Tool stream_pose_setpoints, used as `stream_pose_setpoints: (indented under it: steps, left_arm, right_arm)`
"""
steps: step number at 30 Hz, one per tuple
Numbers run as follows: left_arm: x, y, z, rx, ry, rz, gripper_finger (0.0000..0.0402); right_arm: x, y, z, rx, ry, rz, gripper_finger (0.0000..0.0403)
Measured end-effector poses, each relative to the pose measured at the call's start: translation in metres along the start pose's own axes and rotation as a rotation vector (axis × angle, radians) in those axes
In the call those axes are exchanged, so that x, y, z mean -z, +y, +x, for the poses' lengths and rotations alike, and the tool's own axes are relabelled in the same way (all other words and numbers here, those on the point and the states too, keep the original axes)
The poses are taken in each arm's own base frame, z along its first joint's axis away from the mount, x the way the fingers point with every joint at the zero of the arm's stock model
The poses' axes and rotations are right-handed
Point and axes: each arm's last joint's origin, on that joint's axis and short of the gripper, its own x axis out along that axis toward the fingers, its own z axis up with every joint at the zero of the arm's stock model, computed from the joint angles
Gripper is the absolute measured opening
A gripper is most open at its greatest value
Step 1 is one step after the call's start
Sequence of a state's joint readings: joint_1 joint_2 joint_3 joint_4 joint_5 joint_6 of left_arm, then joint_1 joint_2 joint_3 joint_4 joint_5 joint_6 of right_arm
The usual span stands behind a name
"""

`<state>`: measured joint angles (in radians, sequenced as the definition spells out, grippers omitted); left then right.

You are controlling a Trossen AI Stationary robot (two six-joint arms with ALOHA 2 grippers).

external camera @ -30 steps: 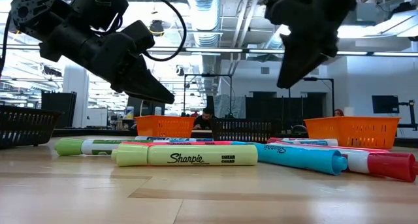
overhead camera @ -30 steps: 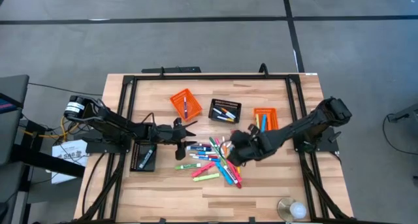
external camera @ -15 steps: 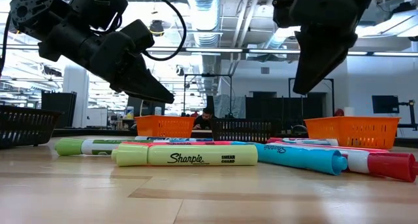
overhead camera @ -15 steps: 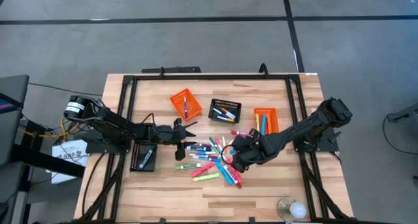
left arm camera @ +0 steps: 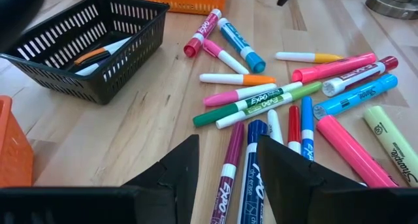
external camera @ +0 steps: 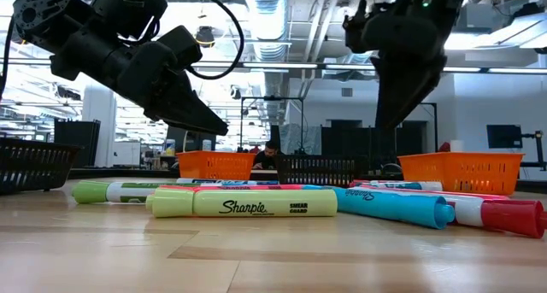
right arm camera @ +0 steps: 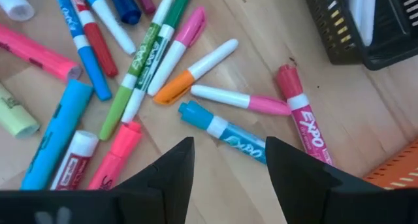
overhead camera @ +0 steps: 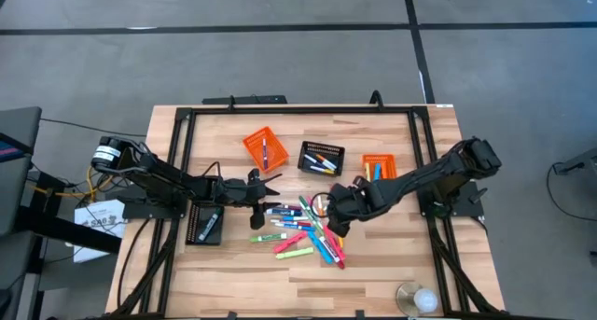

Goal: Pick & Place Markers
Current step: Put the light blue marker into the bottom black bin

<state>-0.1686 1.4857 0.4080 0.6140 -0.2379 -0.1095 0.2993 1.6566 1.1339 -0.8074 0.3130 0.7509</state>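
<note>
Your right gripper (overhead camera: 328, 211) hangs over the right side of the markers (overhead camera: 300, 229), its arm reaching in low from the table's right edge. Its claw is part open and holds nothing. Your left gripper (overhead camera: 272, 183) points at the pile from the left, above the wood, claw part open and empty too. The markers lie loose in the middle of the table (overhead camera: 373, 264), with bare wood in front of them
</note>
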Motion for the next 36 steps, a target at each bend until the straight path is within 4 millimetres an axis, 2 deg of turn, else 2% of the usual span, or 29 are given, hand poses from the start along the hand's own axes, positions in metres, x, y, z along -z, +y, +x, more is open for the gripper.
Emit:
stream_pose_setpoints:
  steps: [7, 17, 26, 36]
  left_arm:
    - [0.000, 0.000, 0.000, 0.000, 0.000, 0.000, 0.0150]
    - [0.000, 0.000, 0.000, 0.000, 0.000, 0.000, 0.0150]
    - [0.000, 0.000, 0.000, 0.000, 0.000, 0.000, 0.0150]
    - [0.000, 0.000, 0.000, 0.000, -0.001, 0.000, 0.0150]
  right_arm:
    - [-0.004, -0.007, 0.004, 0.010, 0.003, 0.023, 0.0169]
    - [0.025, -0.019, 0.035, 0.007, 0.108, -0.009, 0.0172]
    - [0.033, -0.029, 0.058, -0.034, 0.048, -0.143, 0.0159]
    - [0.043, -0.040, 0.072, -0.044, 0.042, -0.138, 0.0122]
